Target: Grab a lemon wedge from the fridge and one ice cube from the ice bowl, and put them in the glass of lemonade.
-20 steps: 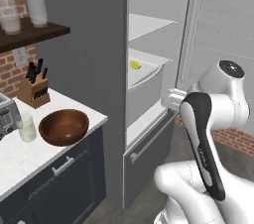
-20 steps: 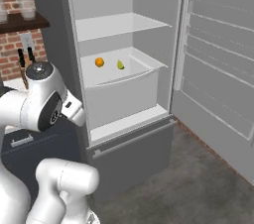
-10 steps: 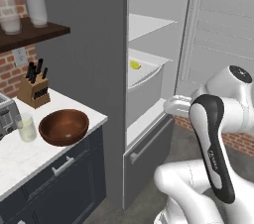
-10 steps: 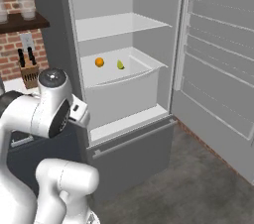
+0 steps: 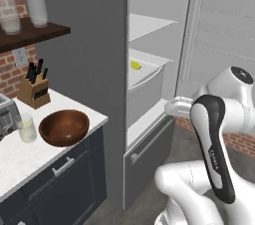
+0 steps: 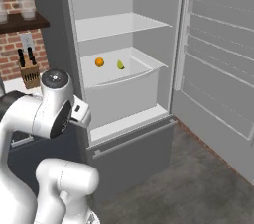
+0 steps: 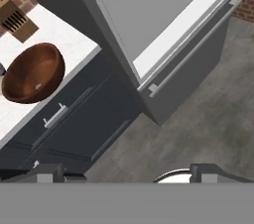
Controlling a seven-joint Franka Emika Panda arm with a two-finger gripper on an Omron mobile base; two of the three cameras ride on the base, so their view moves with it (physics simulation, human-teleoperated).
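The fridge stands open, its door swung to the right. In its clear drawer lie the pale-yellow lemon wedge and, to its left, a round orange fruit. On the counter left of the fridge sit the wooden ice bowl and the glass of lemonade. A tiny pale speck lies inside the bowl; I cannot tell if it is the ice cube. My gripper is open and empty, hanging low in front of the fridge's bottom drawer, looking down at the floor and cabinet.
A knife block and a toaster stand at the back of the counter. Tall frosted glasses line a wall shelf. Dark cabinet drawers run below the counter. The fridge's lower drawer handle juts toward me.
The arm has turned: its upper joint swung a little right in the left base view and the forearm rotated. The hand stays low by the fridge. Nothing else moved.
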